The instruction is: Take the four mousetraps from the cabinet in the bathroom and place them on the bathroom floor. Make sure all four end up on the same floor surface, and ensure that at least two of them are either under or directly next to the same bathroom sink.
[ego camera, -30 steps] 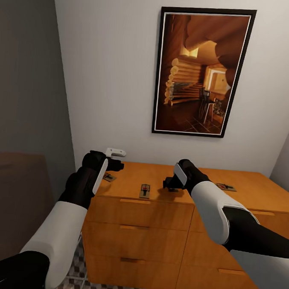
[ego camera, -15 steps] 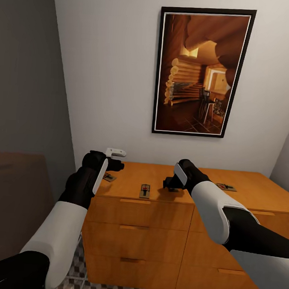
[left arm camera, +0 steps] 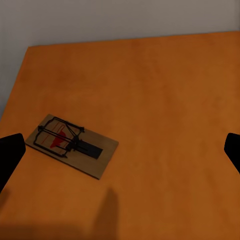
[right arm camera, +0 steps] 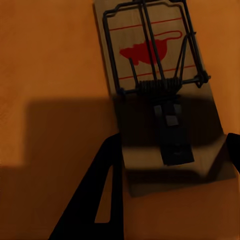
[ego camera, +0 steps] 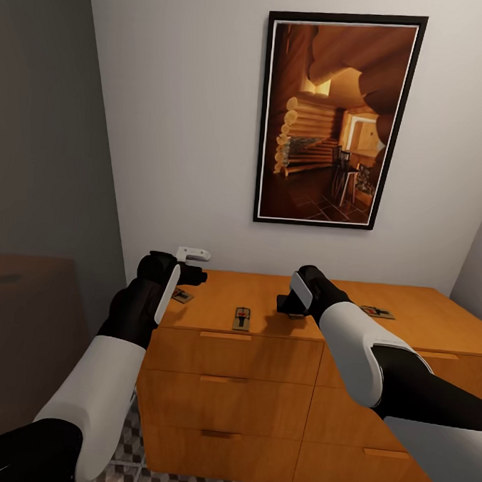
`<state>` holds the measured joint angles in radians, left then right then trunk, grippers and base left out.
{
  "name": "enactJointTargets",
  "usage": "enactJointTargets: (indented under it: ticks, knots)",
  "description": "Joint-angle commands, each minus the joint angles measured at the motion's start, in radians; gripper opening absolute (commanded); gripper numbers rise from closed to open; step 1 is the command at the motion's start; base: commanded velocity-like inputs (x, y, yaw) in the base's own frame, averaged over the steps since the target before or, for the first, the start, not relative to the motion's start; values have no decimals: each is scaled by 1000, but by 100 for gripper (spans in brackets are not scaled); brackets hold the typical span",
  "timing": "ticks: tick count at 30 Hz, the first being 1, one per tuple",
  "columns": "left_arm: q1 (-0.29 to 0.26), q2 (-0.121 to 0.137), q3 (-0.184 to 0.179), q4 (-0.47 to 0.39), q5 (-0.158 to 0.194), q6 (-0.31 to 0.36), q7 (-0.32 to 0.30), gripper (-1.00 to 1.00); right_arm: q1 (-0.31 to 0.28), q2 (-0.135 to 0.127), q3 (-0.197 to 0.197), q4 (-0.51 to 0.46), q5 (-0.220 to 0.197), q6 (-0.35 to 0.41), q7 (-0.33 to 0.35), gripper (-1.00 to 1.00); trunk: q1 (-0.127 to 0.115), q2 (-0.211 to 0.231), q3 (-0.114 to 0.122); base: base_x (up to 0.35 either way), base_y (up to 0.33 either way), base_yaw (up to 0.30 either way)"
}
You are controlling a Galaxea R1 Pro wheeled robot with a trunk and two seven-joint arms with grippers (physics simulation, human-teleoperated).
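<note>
Mousetraps are lying flat on the cabinet [ego camera: 266,303] top: one [ego camera: 182,295] just beside the left hand [ego camera: 194,264], one [ego camera: 242,318] near the front edge, one [ego camera: 376,311] well to the right. Left hand is hovering with fingers apart above its trap [left arm camera: 72,144]. Right hand [ego camera: 292,305] is sitting low, fingers [right arm camera: 100,200] closed in on either side of a fourth trap [right arm camera: 160,95], clamping it.

Cabinet [ego camera: 261,385] against the back wall, picture [ego camera: 337,118] hung above it. On the cabinet top: left mousetrap [ego camera: 183,295] near the left edge under the left gripper [ego camera: 194,264], middle mousetrap [ego camera: 242,317] at the front edge, right mousetrap [ego camera: 376,311] further right. Right gripper [ego camera: 291,305] low over a fourth mousetrap [right arm camera: 157,95], gripping it.
</note>
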<state>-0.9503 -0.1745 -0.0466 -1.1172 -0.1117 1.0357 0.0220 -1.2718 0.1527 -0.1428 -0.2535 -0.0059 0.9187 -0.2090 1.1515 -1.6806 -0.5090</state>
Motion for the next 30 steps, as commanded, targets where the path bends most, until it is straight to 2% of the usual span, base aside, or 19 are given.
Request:
enactJointTargets:
  ticks: [1,9,13,16,17,18,22,27,29,30]
  knots:
    - [-1,0,-1,-1,-3,4,1,100,0,1,-11,22,1,4,-9,-100,0,0,-1,0,0,0]
    - [-1,0,-1,-4,-4,4,1,100,0,-4,-9,16,11,12,-10,-100,0,0,-1,0,0,0]
    - [-1,0,-1,-8,-5,4,1,100,0,-16,-9,-21,16,38,-8,-100,0,0,-1,0,0,0]
    - [-1,0,-1,-10,-5,4,1,100,0,-30,-9,-126,17,128,-8,-100,0,0,-1,0,0,0]
    - [-1,0,-1,-10,-5,4,1,100,0,-32,-9,-164,17,128,-8,-100,0,0,-1,0,0,0]
    - [-1,0,-1,-9,-4,3,1,100,0,-37,-8,-281,19,128,-10,-100,0,0,-1,0,0,0]
    - [-1,0,1,-24,-5,3,1,100,0,-37,-9,-294,21,128,-9,-100,0,0,-1,0,0,0]
    - [-1,0,1,-84,-3,4,1,100,0,-31,-4,-392,21,128,-8,-100,0,0,-1,0,0,0]
    - [-1,0,1,-102,17,4,0,100,0,-30,-4,-432,16,128,-7,-100,0,0,-1,0,0,0]
    - [-1,0,1,-107,39,4,0,100,0,-29,-3,-448,15,128,-6,-100,0,0,-1,0,0,0]
